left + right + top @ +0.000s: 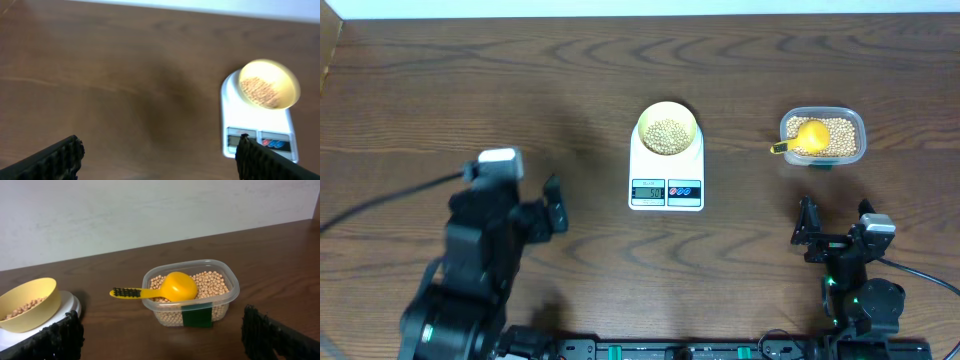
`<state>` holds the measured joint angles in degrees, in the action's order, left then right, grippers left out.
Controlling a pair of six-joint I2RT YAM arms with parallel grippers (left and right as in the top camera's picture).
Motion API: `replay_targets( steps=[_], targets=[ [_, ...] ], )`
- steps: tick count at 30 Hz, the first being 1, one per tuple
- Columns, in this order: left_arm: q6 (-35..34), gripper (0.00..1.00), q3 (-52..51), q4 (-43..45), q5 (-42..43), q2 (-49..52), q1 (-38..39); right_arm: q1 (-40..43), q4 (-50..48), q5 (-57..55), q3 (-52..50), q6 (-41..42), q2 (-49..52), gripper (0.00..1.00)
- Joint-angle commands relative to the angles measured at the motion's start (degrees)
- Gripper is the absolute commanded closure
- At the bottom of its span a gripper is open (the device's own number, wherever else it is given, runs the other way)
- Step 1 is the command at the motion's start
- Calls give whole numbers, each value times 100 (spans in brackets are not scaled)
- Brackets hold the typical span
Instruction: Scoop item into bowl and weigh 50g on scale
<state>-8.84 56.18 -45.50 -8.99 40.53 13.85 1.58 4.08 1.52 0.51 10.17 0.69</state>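
Note:
The pale-yellow bowl [667, 130] sits on the white scale [666, 185], with tan beans [667, 135] in it. The bowl [269, 85] and scale [250, 117] also show in the left wrist view, and the bowl [27, 304] at the left of the right wrist view. More beans [210, 282] fill a clear tub [823, 136], where a yellow scoop [170, 287] lies upside down with its handle over the rim. My left gripper [552, 205] is open and empty, left of the scale. My right gripper [835, 222] is open and empty, in front of the tub.
The clear tub [192, 312] carries a green label on its front wall. A cable runs from the left arm toward the table's left edge [380, 200]. A pale wall stands behind the table's far edge [150, 210].

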Motion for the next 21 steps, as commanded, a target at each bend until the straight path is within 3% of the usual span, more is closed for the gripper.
replay_targets(
  steps=[1, 10, 21],
  targets=[
    [409, 1, -551, 269, 592, -817, -463, 9, 13, -52, -22, -59, -31, 1],
    [455, 1, -2308, 1969, 1047, -2312, -999, 9, 15, -52, -22, -59, -31, 1],
    [455, 1, -4019, 3707, 1545, -2782, -1104, 9, 15, -52, -22, -59, -31, 1]
  ],
)
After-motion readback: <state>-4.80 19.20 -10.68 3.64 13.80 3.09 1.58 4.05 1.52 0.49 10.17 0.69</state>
